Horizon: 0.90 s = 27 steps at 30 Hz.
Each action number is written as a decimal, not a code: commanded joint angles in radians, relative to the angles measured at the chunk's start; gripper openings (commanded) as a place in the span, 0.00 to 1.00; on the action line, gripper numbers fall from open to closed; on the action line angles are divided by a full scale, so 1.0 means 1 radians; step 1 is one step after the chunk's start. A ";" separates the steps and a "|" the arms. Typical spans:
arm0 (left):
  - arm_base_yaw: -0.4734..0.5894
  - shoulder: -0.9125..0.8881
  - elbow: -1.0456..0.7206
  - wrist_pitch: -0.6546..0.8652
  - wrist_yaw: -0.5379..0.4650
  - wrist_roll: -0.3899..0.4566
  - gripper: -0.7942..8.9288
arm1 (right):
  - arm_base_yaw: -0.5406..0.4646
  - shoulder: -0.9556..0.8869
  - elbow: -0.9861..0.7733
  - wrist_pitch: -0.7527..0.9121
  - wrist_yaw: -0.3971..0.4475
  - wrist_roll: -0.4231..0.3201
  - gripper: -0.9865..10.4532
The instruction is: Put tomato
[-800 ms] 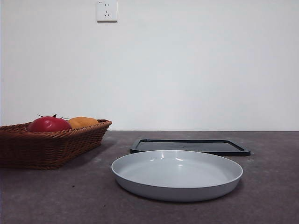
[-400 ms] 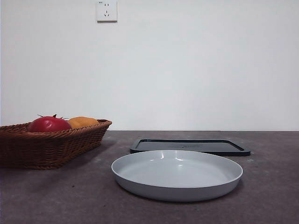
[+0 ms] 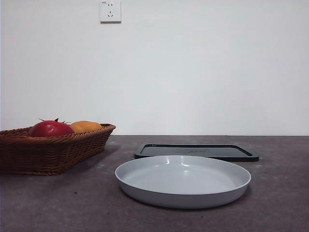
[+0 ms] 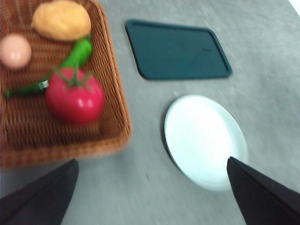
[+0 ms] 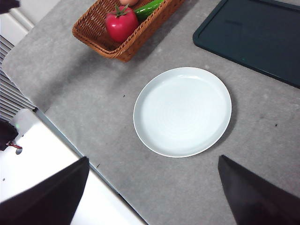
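The tomato [image 3: 50, 128] lies in the wicker basket [image 3: 53, 150] at the left of the desk [image 3: 72, 208], its red top and dark stem showing above the woven rim. Beside it in the basket sits an orange-yellow fruit [image 3: 86, 126]; the left wrist view also shows a green pepper [image 4: 75, 56] touching the tomato and a small pale pink fruit [image 4: 15, 51] on the far side of the pepper from the basket's near wall. To the right of the basket, well apart from it, a pale grey plate [image 3: 183, 181] rests on the bare desk with nothing in it. Just behind the plate lies a flat dark tray [image 3: 195, 151], also bare.

The desk surface is mottled grey-brown and matte. Behind it rises a plain white wall carrying a white socket [image 3: 110, 10] high above the basket.

The left claw [image 4: 150, 197] hangs short of the basket and plate, jaws spread wide and holding nothing; its picture is blurred. The right claw [image 5: 152, 192] hangs high over the desk's edge near the plate, jaws likewise spread and grasping nothing. Neither arm shows in the front view.
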 commanded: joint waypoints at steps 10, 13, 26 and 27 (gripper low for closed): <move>-0.009 0.316 0.022 0.264 -0.133 0.114 0.60 | 0.005 0.007 0.018 0.008 0.003 -0.010 0.47; -0.010 0.386 0.022 0.323 -0.133 0.135 0.60 | 0.005 0.007 0.018 0.008 0.003 -0.010 0.47; -0.010 0.625 0.022 0.460 -0.137 0.210 0.60 | 0.005 0.007 0.018 0.008 0.003 -0.010 0.47; -0.010 0.639 0.022 0.470 -0.138 0.212 0.60 | 0.005 0.007 0.018 0.008 0.003 -0.010 0.47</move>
